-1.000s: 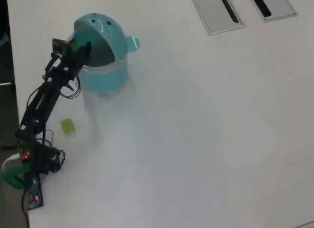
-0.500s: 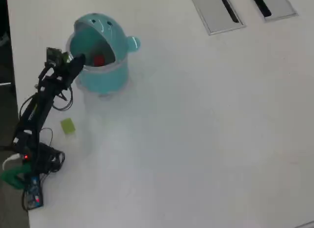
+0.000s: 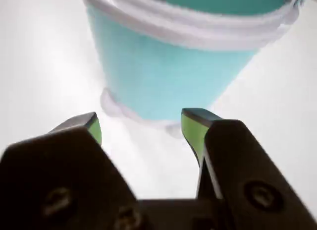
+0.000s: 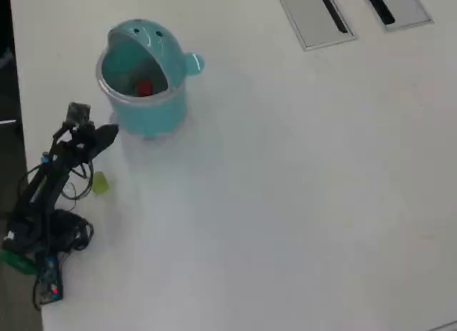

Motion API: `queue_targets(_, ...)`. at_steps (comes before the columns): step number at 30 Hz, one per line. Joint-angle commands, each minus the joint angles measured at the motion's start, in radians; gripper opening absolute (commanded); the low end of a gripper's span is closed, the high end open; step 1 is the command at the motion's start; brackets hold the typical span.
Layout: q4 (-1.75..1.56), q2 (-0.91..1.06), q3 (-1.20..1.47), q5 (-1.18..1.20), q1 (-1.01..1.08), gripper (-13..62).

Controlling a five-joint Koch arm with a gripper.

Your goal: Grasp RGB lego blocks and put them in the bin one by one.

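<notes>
Over the last second the arm had drawn back from the mouth of the bin (image 4: 146,106). A second earlier its tip reached in under the domed hood; half a second earlier it had cleared the rim, and a red block (image 4: 144,88) showed inside. At this moment the claw (image 4: 107,133) hung over the table (image 4: 285,188) just beside the bin's base, toward the table's left edge as the overhead view showed it, and apart from the bin wall. The red block lay inside the bin, so that delivery looked finished.

The yellow-green block (image 4: 99,182) sat on the table near the left edge, partly hidden by the folded arm, between the bin and the arm's base. It was probably the next one to fetch. No blue block could be seen in either view; whether it lay deeper in the bin could not be told.

The overhead view gave the layout: bin near the table's far left corner, red block within, yellow-green block outside, two grey slotted plates (image 4: 314,13) at the far edge. It did not resolve the claw's jaws.

The wrist view filled that gap. The claw (image 3: 143,128) stood partly open, its two green-padded tips well apart with nothing between them, facing the bin's teal wall (image 3: 168,76) and pale rim (image 3: 188,24). Neither block appeared there.
</notes>
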Motion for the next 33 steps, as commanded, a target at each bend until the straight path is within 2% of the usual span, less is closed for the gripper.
queue_targets(1, 0.031, 0.063, -0.003, -0.006, 0.003, 29.9)
queue_targets(9, 0.137, 0.144, 0.184, -0.006, 0.0, 30.0)
queue_targets(21, 0.249, 0.15, 0.284, -0.006, -0.046, 30.0)
queue_targets(33, 0.13, 0.149, 0.466, -0.035, -0.075, 30.1)
